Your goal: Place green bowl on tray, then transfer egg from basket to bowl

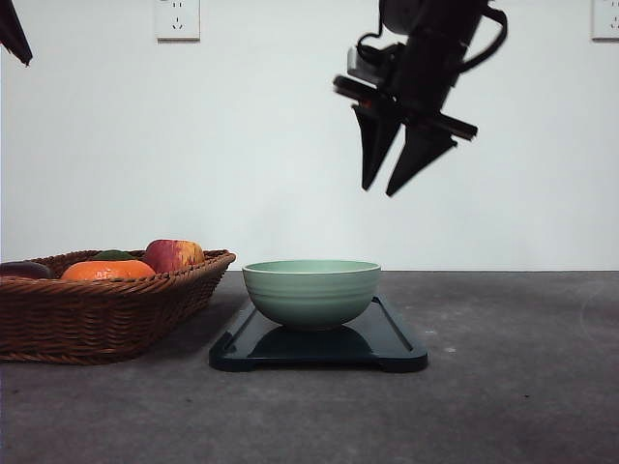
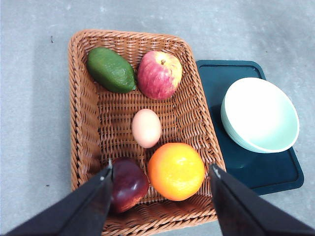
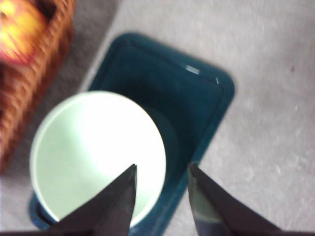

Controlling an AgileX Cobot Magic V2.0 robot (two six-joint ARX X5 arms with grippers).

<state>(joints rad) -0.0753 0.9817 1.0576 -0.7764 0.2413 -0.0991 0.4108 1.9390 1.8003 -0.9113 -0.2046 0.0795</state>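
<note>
The egg [image 2: 146, 128] (mid-basket [image 2: 83, 123]) lies beyond the open left gripper [image 2: 161, 171].

Sage-green bowl [image 1: 311, 290] upright, empty, on dark tray [image 1: 392, 346]; tan egg [image 2: 146, 128] mid wicker basket [image 2: 83, 123], beside tray.

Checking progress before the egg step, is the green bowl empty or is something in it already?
Empty. The green bowl sits upright on the tray with a bare interior, and the egg lies in the basket.

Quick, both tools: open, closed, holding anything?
Left tool: open, empty, above the basket.
Right tool: open, empty, above the green bowl.
</note>
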